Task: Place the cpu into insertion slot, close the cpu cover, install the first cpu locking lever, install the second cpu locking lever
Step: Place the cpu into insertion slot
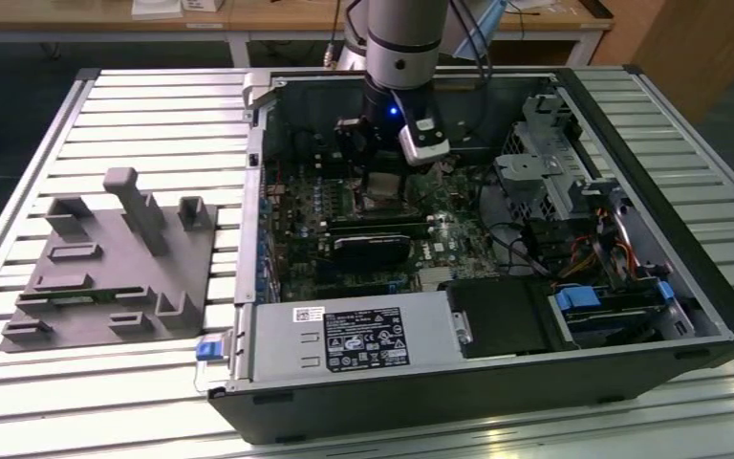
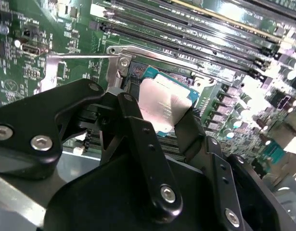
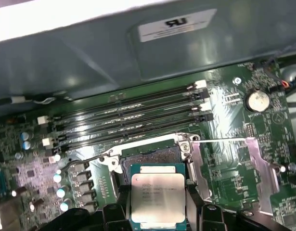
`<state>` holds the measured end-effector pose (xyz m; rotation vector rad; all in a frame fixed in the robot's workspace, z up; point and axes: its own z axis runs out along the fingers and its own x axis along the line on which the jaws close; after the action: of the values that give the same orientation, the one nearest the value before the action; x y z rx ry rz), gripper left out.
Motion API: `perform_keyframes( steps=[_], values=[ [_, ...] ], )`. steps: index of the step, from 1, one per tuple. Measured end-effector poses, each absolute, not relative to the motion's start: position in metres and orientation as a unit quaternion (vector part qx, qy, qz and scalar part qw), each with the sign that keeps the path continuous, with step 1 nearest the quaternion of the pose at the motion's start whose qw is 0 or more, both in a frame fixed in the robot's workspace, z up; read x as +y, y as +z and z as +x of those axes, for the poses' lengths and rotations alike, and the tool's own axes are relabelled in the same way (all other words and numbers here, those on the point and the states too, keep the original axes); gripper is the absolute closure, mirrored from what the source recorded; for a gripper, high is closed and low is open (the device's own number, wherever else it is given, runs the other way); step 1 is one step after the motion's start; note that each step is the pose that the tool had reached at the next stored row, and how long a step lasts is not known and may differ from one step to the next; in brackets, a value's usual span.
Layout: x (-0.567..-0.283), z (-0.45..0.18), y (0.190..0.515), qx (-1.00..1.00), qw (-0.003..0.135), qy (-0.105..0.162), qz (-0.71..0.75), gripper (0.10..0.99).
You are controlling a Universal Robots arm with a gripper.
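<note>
Cpu (image 3: 158, 199) pinched in hand (image 3: 157, 207), over insertion slot (image 3: 150, 156) (cpu cover (image 3: 264, 168) lies open); computer case (image 1: 635, 163) on slatted bench (image 1: 150, 105).

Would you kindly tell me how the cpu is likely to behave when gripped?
The cpu looks flat and rigid, so it probably won't flex. Its smooth metal top suggests it could slip in the claw. Being thin, it may tilt.

Bright light from above, shaded case interior

In the exterior view the slatted table (image 1: 150, 105) glares pale, brightest along its near edge, while the computer case (image 1: 673, 239) is dim inside (a small blue light (image 1: 393, 113) glows on the arm (image 1: 399, 38)). In the first wrist view the case wall (image 3: 138, 53) burns out to white along one edge and the memory slots (image 3: 128, 115) carry long streaks. In the second wrist view the cpu (image 2: 162, 103) flares.
</note>
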<state>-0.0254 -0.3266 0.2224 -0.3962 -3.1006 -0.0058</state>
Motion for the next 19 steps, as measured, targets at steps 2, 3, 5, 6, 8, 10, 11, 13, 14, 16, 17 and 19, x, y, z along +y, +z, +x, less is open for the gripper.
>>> perform_keyframes(
  steps=[2,3,5,6,8,10,11,13,14,16,17,19],
  values=[
    [-0.3266,-0.0254,0.2222,-0.99,0.008,-0.002,-0.139,0.545],
    [-0.3266,-0.0254,0.2222,-0.989,0.008,-0.002,-0.146,0.545],
    [-0.3266,-0.0254,0.2221,-0.987,0.008,-0.002,-0.158,0.545],
    [-0.3266,-0.0254,0.2221,-0.986,0.008,-0.002,-0.164,0.545],
    [-0.3266,-0.0254,0.222,-0.984,0.008,-0.002,-0.176,0.545],
    [-0.3266,-0.0254,0.222,-0.982,0.008,-0.001,-0.188,0.545],
    [-0.3266,-0.0254,0.2219,-0.981,0.008,-0.001,-0.194,0.545],
    [-0.3266,-0.0254,0.2219,-0.979,0.008,-0.001,-0.205,0.545],
    [-0.3266,-0.0254,0.2219,-0.977,0.007,-0.001,-0.211,0.545],
    [-0.3266,-0.0254,0.2218,-0.975,0.007,-0.001,-0.223,0.545],
    [-0.3266,-0.0254,0.2217,-0.973,0.007,-0.001,-0.229,0.545],
    [-0.3266,-0.0254,0.2216,-0.971,0.007,0.0,-0.241,0.545]
  ],
)
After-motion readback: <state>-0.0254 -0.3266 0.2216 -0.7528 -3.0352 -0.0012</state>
